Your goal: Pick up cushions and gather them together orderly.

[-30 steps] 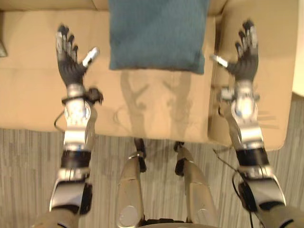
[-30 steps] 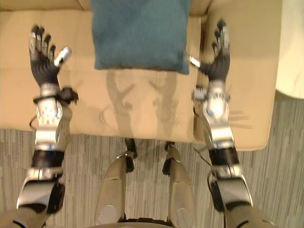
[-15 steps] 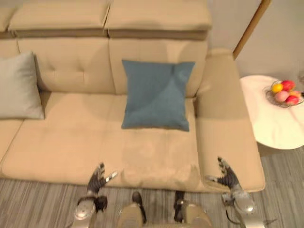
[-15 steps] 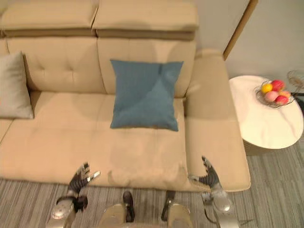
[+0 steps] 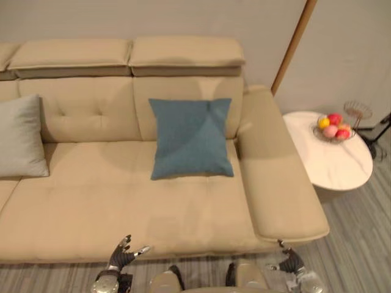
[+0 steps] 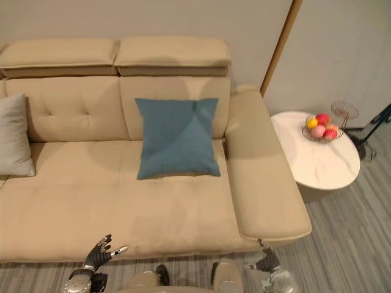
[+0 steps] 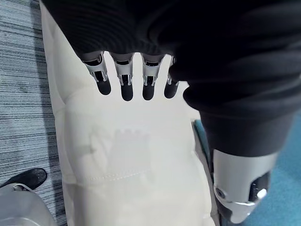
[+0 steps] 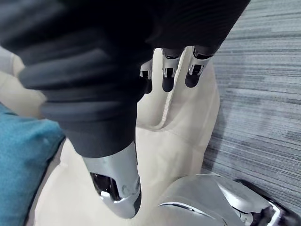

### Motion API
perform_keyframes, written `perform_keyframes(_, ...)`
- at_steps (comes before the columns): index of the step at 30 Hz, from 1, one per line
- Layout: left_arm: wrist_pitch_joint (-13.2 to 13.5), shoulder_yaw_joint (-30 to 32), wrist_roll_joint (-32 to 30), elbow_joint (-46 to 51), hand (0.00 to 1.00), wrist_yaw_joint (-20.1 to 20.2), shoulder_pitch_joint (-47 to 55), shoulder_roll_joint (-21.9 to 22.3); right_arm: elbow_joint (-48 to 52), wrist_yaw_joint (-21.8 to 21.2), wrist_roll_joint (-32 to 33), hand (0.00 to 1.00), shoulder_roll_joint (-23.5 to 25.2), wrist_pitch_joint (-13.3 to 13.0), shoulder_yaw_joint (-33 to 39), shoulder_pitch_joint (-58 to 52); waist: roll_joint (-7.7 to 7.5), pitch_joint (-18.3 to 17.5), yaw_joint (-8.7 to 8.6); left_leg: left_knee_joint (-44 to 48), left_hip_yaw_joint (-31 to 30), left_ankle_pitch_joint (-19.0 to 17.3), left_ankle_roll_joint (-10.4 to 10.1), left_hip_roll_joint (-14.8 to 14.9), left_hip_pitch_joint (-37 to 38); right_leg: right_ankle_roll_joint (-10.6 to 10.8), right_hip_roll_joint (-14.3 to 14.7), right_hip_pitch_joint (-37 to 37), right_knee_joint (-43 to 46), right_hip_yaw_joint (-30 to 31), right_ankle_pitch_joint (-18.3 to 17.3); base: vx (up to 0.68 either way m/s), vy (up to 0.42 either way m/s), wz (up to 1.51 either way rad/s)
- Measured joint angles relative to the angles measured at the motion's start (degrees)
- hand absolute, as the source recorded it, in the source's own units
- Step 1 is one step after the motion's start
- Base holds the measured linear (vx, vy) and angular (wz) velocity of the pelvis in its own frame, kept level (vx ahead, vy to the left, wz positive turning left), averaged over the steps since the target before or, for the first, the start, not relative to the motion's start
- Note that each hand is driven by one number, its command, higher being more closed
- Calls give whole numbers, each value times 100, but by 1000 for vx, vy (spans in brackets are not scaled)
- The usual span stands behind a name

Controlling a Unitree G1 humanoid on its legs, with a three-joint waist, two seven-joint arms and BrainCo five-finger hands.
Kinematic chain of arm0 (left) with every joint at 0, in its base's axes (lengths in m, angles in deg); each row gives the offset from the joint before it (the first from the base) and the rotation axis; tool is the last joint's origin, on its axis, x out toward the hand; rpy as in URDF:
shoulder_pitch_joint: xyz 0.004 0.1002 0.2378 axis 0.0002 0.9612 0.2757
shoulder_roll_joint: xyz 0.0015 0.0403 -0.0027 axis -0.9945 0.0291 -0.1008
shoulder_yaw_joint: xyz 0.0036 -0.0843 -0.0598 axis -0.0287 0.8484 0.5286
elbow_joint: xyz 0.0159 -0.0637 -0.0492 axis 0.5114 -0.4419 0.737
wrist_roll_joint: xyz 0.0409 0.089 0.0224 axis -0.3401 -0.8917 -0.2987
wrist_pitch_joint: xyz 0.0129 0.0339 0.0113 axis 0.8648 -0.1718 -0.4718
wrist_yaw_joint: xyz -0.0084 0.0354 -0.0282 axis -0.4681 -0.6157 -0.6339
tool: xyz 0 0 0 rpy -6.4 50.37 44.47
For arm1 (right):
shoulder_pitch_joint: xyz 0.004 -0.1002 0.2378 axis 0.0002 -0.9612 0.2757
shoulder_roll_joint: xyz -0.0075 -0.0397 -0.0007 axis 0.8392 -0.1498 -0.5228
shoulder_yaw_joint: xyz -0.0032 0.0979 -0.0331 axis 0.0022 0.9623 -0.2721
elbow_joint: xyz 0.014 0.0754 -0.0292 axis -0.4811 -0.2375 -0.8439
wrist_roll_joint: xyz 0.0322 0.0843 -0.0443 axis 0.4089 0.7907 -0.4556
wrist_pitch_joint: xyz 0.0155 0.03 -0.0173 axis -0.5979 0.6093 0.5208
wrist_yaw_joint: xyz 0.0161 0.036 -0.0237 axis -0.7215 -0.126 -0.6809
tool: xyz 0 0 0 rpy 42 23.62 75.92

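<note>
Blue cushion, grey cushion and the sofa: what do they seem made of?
Blue cushion: probably woven cloth, matte, with a fine even texture and a soft diagonal crease. Grey cushion: likely matte cloth too, no shine. Sofa: smooth beige leather or imitation, judging by faint sheen, stitched seams and button tufts; which, I cannot tell.

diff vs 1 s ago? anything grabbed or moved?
Nothing was taken hold of. The whole view has pulled back, so the camera moved. Against the sofa, the left robot hand and right robot hand have drawn back from beside the blue cushion to the seat's front edge, both open and empty. The blue cushion stays propped on the backrest; the grey cushion sits apart at the left.
</note>
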Motion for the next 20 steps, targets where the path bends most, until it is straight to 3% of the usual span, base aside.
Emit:
perform_keyframes(1, -13, 11, 94, 107, 0, -54, 15, 46, -1, 17, 14, 0, -10, 0, 5, 19, -43, 7, 47, 128, -41, 84, -6, 5, -172, 14, 32, 185, -316, 61, -258, -256, -190, 1)
perform_keyframes(2, -30, -2, 132, 179, 0, -110, -54, 216, -9, 50, 68, 0, -51, 15, 47, 222, -39, 6, 161, 104, -34, 330, -84, 87, -444, -235, 243, 256, -1088, 82, -450, -276, -184, -12)
perform_keyframes(3, -31, -9, 195, 226, 0, -113, -63, 300, -7, 84, 113, 0, -73, 16, 47, 340, 53, 38, 205, -1, -32, 466, -130, 140, -556, -356, 353, 342, -1542, 74, -496, -337, -153, -27)
perform_keyframes(4, -32, -11, 209, 282, 0, -112, -71, 362, 4, 138, 169, 0, -81, 12, 49, 450, 131, 90, 256, -96, -43, 568, -187, 176, -664, -617, 444, 421, -1946, 61, -544, -391, -115, -5)
perform_keyframes(5, -86, -27, 213, 292, 0, -114, -163, 523, -16, 186, 191, 0, -185, 37, 54, 583, 442, 288, 235, -222, -177, 677, -331, 356, -775, -913, 704, 450, -2231, -106, -278, -426, -110, 5)
perform_keyframes(7, -99, -39, 317, 292, 0, -130, -139, 567, -3, 217, 226, 0, -191, 121, 55, 553, 475, 323, 210, -551, -192, 654, -468, 392, -746, -1036, 764, 403, -2451, -239, -50, -388, -101, 28)
perform_keyframes(9, -104, -37, 319, 322, 0, -119, -122, 560, 5, 242, 260, 0, -158, 129, 230, 543, 426, 350, 171, -149, -234, 577, -348, 344, -828, -1186, 688, 303, -2573, -267, 20, -304, -75, 14)
perform_keyframes(10, -116, -41, 318, 324, 0, -106, -71, 567, 6, 255, 287, 0, -138, 133, 385, 545, 380, 352, 159, 359, -257, 436, -150, 223, -849, -1264, 559, 205, -2597, -309, 105, -241, -30, -11)
perform_keyframes(12, -115, -43, 319, 328, 0, -101, -15, 563, 9, 246, 287, 0, -142, 132, 498, 508, 381, 341, 147, 958, -299, 160, -90, 106, -705, -1258, 521, 154, -2832, -291, 375, -181, 7, -16)
perform_keyframes(14, -114, -44, 319, 331, 0, -94, 29, 563, 9, 241, 279, 0, -134, 131, 506, 472, 425, 316, 142, 720, -347, -204, -181, 52, -274, -1179, 589, 135, -3161, -237, 664, -81, 65, -12)
perform_keyframes(16, -107, -52, 319, 333, 0, -92, -10, 558, 8, 238, 266, 0, -126, 130, 532, 349, 540, 242, 131, -490, -479, -287, -250, -65, 254, -1042, 678, 107, -3526, -230, 976, -90, 120, -4)
perform_keyframes(20, -109, -86, 309, 325, 0, -89, -43, 493, 20, 235, 222, 0, -53, 123, 584, 212, 395, 177, 126, -947, -450, -122, -206, -299, 422, -849, 554, 442, -4261, -211, 1508, -43, 120, 2)
